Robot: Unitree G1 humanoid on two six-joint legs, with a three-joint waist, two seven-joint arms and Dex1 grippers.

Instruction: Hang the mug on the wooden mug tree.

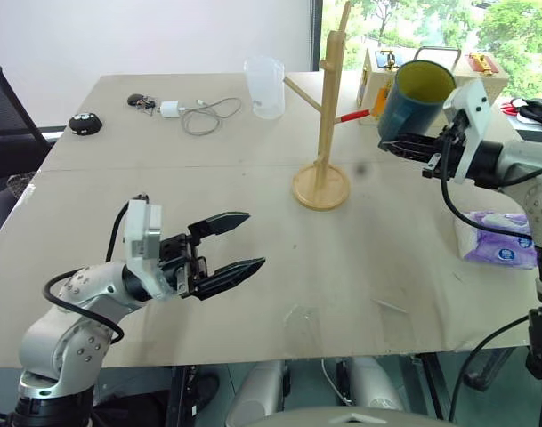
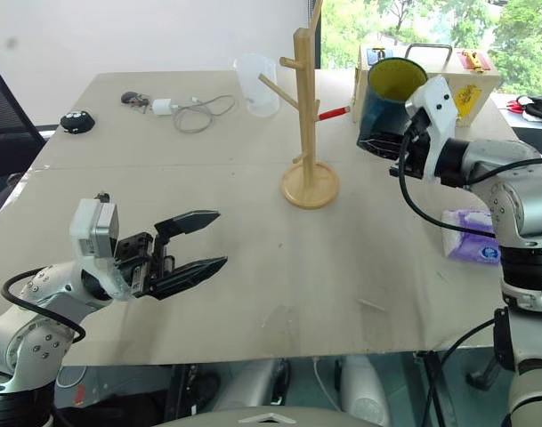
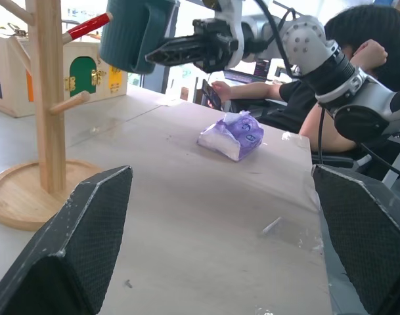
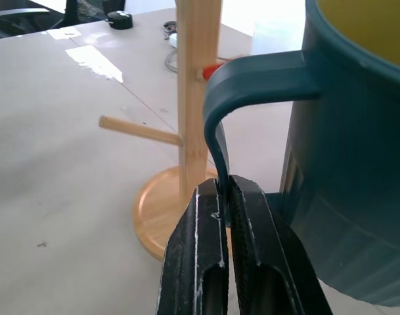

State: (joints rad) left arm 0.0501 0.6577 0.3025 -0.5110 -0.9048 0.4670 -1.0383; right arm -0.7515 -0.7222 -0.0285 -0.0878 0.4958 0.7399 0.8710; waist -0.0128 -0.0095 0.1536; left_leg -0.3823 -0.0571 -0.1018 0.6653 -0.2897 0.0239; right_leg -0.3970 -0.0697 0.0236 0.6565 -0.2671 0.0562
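Pinching mug handle: right gripper | left gripper spread, idle | risk: thin handle-pinch lets mug swing, missing red-tipped peg or toppling wooden mug tree

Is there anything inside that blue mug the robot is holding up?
The mug tilts toward the camera, showing a bare yellow-green inside wall with nothing visible in it. Its near wall covers the bottom, so that part cannot be seen. The right tool pinches the mug's handle.

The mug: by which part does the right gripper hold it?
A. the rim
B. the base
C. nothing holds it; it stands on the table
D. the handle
D: in the right wrist view the right gripper is shut on the lower part of the handle of the mug, which hangs above the table.
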